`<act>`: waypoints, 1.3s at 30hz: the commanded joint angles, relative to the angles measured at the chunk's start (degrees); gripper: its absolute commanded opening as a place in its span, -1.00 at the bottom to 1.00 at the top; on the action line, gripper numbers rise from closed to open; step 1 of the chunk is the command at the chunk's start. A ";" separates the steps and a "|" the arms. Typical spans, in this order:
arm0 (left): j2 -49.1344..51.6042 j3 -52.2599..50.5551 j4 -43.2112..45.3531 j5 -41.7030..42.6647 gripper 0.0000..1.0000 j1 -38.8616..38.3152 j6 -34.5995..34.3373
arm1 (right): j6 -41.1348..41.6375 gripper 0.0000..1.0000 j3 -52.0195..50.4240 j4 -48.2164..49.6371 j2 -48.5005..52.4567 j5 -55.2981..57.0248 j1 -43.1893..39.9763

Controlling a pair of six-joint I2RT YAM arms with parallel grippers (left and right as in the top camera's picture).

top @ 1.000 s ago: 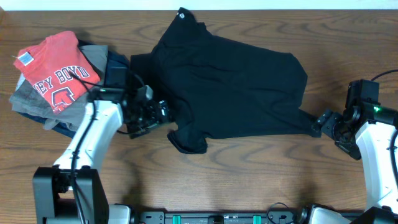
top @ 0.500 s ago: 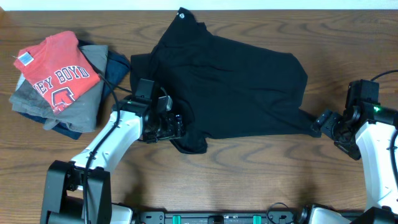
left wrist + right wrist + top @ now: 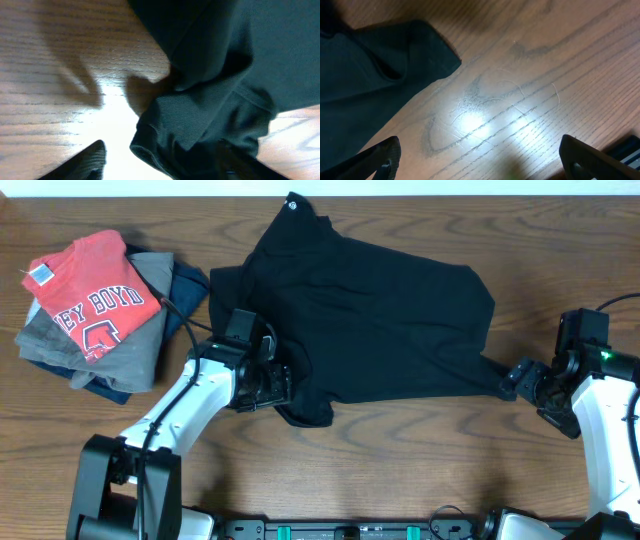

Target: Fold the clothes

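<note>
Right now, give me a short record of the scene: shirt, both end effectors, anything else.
shirt: soft black short-sleeved T-shirt, spread unfolded on wooden table
left end effector: open, sleeve hem between its fingers
right end effector: open, over bare wood beside shirt's corner
other: red lettered T-shirt atop grey and navy folded garments

Light falls from above, bright and even in the overhead view, so the wooden table (image 3: pixel 400 440) is sharp with only soft shadows — though the black T-shirt (image 3: pixel 370 320) swallows most fold detail. Both wrist views are dimmer, each with a white glare patch on the wood, and the fingertips (image 3: pixel 375 160) at the bottom edge are dark, and out of focus only in the left view.
</note>
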 commanded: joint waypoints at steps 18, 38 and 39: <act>-9.68 0.15 -31.98 0.66 0.19 0.15 -10.05 | -1.31 0.98 0.35 0.13 -0.52 1.36 -0.81; -4.74 0.13 -14.84 -13.57 0.99 -0.72 -9.22 | -1.31 0.98 0.35 -0.09 -0.52 1.33 -0.81; -3.10 0.13 -14.67 -13.57 0.99 -0.72 -8.46 | -1.31 0.99 0.35 -0.04 -0.52 1.33 -0.81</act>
